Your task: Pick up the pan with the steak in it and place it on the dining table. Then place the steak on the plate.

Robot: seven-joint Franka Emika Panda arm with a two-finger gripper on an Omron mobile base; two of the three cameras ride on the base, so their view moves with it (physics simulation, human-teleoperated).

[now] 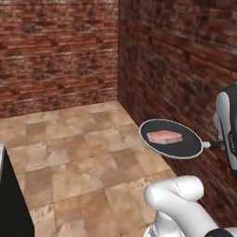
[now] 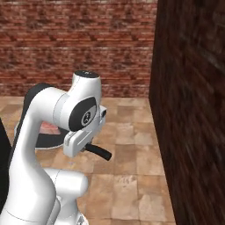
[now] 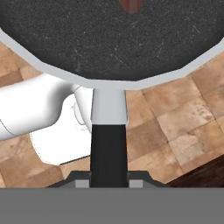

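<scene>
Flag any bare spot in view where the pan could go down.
No table in view. Bare tiled floor lies open left of the pan, bordered by the far brick wall. Tight on the right: side brick wall beside the gripper shut on the handle.

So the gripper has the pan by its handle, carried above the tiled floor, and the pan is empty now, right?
Not quite: the pan isn't empty. The left base view shows the steak lying in it. The rest holds: the gripper is shut on the pan's handle, seen in the hand view, and the pan is carried above the tiled floor.
</scene>
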